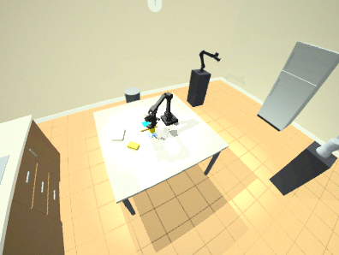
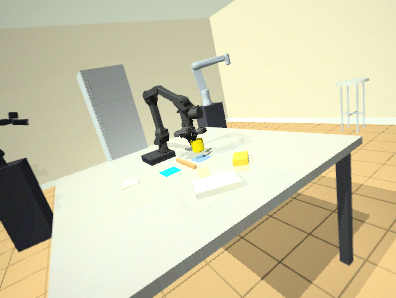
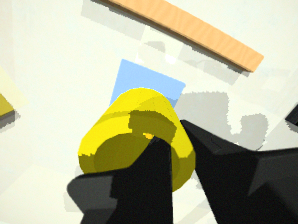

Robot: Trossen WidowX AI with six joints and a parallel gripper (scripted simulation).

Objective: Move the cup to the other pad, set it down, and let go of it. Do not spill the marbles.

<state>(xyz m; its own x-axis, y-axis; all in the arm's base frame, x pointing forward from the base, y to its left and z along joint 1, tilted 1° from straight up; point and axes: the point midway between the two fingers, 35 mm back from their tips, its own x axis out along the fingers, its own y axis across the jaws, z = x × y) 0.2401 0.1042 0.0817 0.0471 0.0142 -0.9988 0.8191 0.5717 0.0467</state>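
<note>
The yellow cup [image 1: 151, 130] [image 2: 198, 145] [image 3: 142, 102] hangs a little above the light blue pad [image 2: 201, 158] [image 3: 134, 75], its opening up and perhaps slightly tilted. My gripper [image 2: 195, 139] [image 3: 173, 125] is shut on the cup's wall, one finger inside the opening and one outside. A small orange spot shows inside the cup, perhaps a marble; the rest of its inside is dark or hidden by the finger. The cyan pad [image 1: 145, 124] [image 2: 170, 171] lies flat on the table, with nothing on it.
A wooden stick [image 2: 186, 163] [image 3: 200, 35] lies between the two pads. A yellow block [image 1: 133, 145] [image 2: 240, 158] and a white box [image 1: 118, 135] [image 2: 218, 184] lie on the table [image 1: 180, 158]. A small white block [image 2: 130, 183] lies beyond the cyan pad.
</note>
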